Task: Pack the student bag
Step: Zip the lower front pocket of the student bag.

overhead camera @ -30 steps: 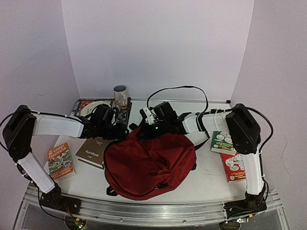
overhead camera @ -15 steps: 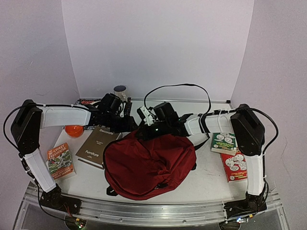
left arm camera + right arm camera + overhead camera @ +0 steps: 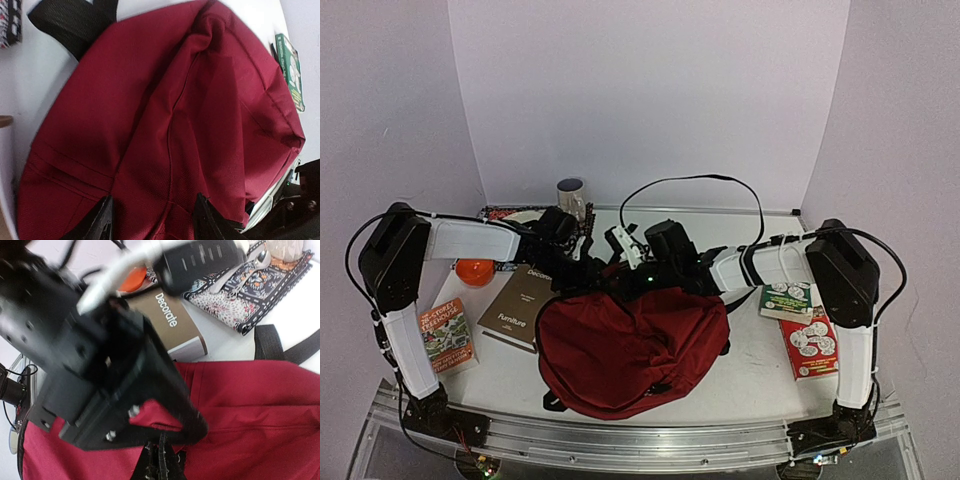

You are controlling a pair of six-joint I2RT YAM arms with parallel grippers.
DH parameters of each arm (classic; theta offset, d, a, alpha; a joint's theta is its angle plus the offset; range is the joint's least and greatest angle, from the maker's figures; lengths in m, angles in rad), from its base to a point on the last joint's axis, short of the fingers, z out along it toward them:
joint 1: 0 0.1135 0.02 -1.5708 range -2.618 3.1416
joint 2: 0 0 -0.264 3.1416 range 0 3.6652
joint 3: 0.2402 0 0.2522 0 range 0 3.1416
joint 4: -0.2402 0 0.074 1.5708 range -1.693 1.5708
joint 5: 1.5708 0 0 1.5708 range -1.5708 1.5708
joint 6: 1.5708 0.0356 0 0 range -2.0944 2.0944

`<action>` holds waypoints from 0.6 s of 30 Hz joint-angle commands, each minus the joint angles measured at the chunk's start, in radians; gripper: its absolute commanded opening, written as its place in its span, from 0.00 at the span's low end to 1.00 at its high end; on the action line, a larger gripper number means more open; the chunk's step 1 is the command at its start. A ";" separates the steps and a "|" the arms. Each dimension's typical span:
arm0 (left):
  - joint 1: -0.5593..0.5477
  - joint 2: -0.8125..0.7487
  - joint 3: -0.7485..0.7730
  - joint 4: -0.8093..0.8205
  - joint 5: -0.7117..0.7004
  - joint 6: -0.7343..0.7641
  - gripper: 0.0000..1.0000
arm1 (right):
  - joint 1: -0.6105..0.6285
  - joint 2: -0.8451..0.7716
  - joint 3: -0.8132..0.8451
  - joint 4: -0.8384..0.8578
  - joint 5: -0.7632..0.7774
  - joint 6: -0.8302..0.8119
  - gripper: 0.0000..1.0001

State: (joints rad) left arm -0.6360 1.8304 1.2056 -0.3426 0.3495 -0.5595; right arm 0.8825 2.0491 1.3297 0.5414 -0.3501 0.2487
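The student bag [image 3: 630,345] is a dark red backpack lying in the middle of the table, its top edge toward the back. My left gripper [image 3: 588,268] is at the left of that top edge. In the left wrist view it [image 3: 152,200] is open, and its fingertips [image 3: 104,215] straddle a seam of the bag's fabric [image 3: 150,100]. My right gripper [image 3: 638,272] meets it from the right. In the right wrist view it [image 3: 161,455] is shut on a thin black strip at the bag's edge [image 3: 250,405], seemingly a zip pull. The left gripper's fingers [image 3: 165,385] cross right in front of it.
A brown book titled Decorate [image 3: 520,298] lies left of the bag, with an orange bowl [image 3: 475,271] and a colourful book [image 3: 445,335] farther left. A patterned placemat [image 3: 510,213] and a mug [image 3: 571,196] are behind. A green book [image 3: 785,300] and a red book [image 3: 810,347] lie on the right.
My left arm has swung right from above the placemat to the bag's top edge, uncovering the orange bowl. The right gripper has shifted slightly right, staying shut at the bag's top.
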 commanded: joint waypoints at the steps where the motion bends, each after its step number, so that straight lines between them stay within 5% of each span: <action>1: -0.001 0.042 0.061 -0.020 0.122 0.001 0.56 | 0.010 -0.061 -0.001 0.067 -0.002 -0.039 0.00; 10: -0.001 0.116 0.095 -0.052 0.213 0.014 0.48 | 0.013 -0.041 0.017 0.071 0.001 -0.088 0.00; 18: 0.001 0.133 0.128 -0.052 0.139 0.025 0.00 | 0.014 -0.079 -0.050 0.065 0.015 -0.076 0.00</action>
State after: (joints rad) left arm -0.6294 1.9455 1.2839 -0.3789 0.5192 -0.5495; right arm 0.8839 2.0489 1.3102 0.5562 -0.3283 0.1797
